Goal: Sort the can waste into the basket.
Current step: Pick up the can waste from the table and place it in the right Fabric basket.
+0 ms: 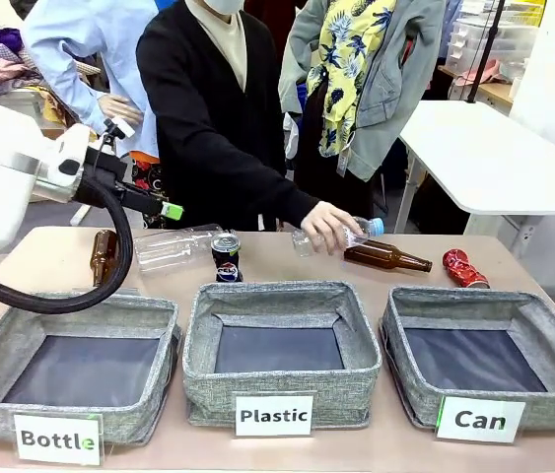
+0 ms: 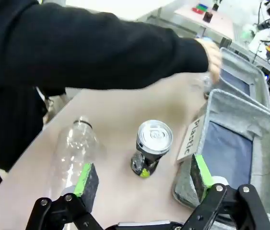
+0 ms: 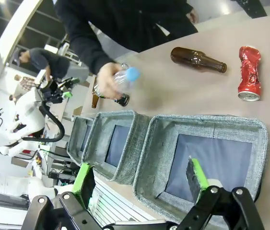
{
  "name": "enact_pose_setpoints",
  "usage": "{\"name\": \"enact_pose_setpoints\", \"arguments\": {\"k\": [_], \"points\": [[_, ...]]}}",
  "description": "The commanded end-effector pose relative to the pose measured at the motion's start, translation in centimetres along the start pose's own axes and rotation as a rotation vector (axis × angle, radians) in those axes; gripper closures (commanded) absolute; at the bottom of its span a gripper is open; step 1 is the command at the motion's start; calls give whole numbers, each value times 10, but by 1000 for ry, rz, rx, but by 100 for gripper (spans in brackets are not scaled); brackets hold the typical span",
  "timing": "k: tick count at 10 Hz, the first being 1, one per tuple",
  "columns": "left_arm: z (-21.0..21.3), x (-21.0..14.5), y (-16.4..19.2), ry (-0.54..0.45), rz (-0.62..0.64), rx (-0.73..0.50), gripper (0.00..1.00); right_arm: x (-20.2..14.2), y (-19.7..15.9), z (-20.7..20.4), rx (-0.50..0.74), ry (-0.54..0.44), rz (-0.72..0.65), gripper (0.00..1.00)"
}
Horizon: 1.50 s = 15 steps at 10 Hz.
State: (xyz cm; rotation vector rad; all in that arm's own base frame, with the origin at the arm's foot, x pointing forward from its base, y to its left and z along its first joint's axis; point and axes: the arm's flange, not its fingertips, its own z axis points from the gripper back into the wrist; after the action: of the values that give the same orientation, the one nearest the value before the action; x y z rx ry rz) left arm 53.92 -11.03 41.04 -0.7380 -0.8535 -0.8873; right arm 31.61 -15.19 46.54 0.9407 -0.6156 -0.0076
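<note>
Left end effector (image 2: 142, 172) (jaws wide) near black can (image 2: 153, 143) — 1 red can (image 1: 464, 268) apart

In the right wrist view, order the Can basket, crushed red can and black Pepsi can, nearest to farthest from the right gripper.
1. Can basket, just ahead of the right gripper.
2. Crushed red can, beyond that basket's far rim.
3. Black Pepsi can, farthest, beside the person's hand.

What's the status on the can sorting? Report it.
Done: nothing; the Can basket holds no cans. In hand: nothing; left end effector, open, points at the black Pepsi can; right end effector, open, faces the basket. Left: both cans, including the crushed red can.
</note>
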Motion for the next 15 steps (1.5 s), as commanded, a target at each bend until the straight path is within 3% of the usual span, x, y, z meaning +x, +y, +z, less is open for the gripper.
{"name": "enact_pose_setpoints", "arguments": {"k": [1, 3, 4, 5, 7, 9, 11, 13, 14, 15], "points": [[45, -16, -9, -73, 31, -126, 0, -2, -2, -2, -8, 6, 21, 0], [171, -48, -53, -94, 8, -301, 0, -2, -2, -2, -8, 6, 21, 0], [224, -70, -75, -136, -44, -311, 0, -2, -2, -2, -8, 6, 21, 0], [265, -93, -91, -223, -42, -296, 0, -2, -2, -2, -8, 6, 21, 0], [304, -129, -110, -366, -27, -264, 0, -2, -2, -2, -8, 6, 21, 0], [317, -143, -122, -423, -56, -258, 0, -2, -2, -2, -8, 6, 21, 0], [310, -139, -121, -410, -36, -235, 0, -2, -2, -2, -8, 6, 21, 0], [297, -125, -113, -350, -18, -232, 0, -2, -2, -2, -8, 6, 21, 0], [284, -117, -110, -292, -29, -319, 0, -2, -2, -2, -8, 6, 21, 0], [258, -103, -102, -241, -4, -274, 0, -2, -2, -2, -8, 6, 21, 0]]}}
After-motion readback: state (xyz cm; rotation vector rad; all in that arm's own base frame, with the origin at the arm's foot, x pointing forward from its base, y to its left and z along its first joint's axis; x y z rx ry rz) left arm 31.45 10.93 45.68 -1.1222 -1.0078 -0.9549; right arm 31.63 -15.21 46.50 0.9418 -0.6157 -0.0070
